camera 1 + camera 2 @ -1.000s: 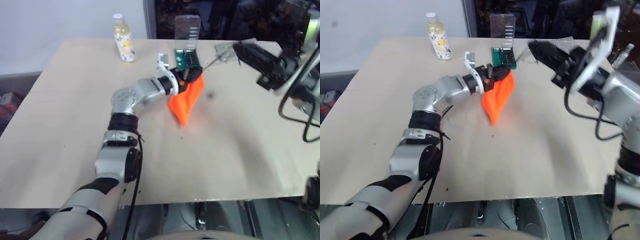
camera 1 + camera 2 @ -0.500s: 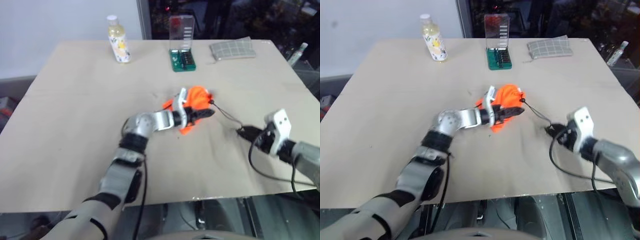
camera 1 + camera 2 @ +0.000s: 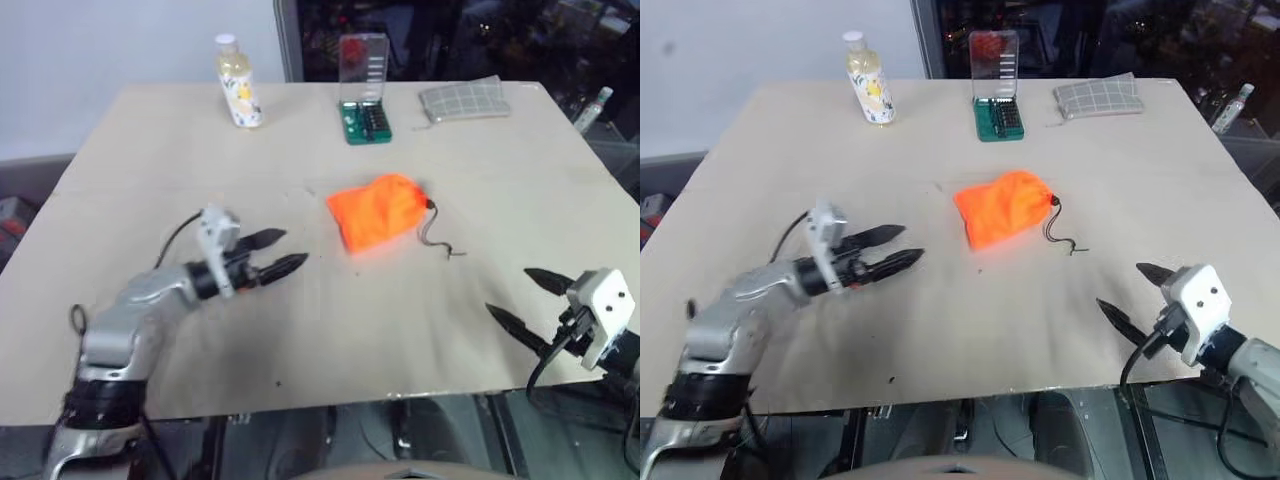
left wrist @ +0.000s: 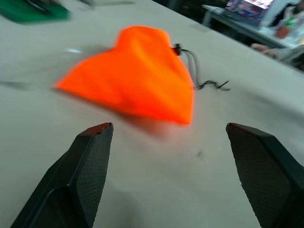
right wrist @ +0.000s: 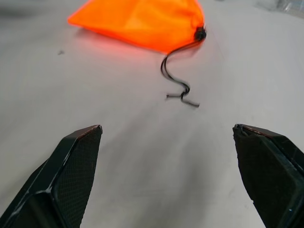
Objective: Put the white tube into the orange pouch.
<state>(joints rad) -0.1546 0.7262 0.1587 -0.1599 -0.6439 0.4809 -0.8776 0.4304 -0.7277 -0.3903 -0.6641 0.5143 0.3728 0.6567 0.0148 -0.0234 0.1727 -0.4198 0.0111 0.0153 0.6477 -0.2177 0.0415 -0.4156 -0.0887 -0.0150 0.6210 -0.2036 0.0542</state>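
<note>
Left jaws: the left gripper (image 3: pixel 272 254) stands with its jaws spread wide and nothing between them, just above the counter (image 3: pixel 130 180).
Right jaws: the right gripper (image 3: pixel 520 298) is spread wide too, empty, near the counter's front edge.
Orange pouch: the orange pouch (image 3: pixel 378 210) lies flat on the counter ahead of both sets of jaws, well apart from each, roughly between the two lines they point along. Its gathered mouth faces the right jaws' side.
Cord: the dark drawstring cord (image 3: pixel 436 233) trails loosely from the mouth toward the right jaws, well short of them.
White tube: I cannot see it anywhere on the bare counter. The pouch looks full and rounded, so my guess is that the tube sits inside, but the fabric hides it.
Progress: judged from this, the task appears done or nearly so; only the mouth may need checking.
Handling, pouch: thin, soft cloth, light, likely to slide on the smooth counter and collapse under a pinch. Best taken at the bunched mouth by the cord stopper, or by a pinched fold of the rim.
Handling, tube: probably light and slightly squashy with a slick skin; grip across the middle of its body, not the flat crimped end.
Risk: tugging the cord alone would drag the whole pouch.
Other things: a yellowish bottle (image 3: pixel 241 81), a green bit case (image 3: pixel 366 102) and a grey checked pouch (image 3: pixel 466 99) stand far beyond the jaws.
</note>
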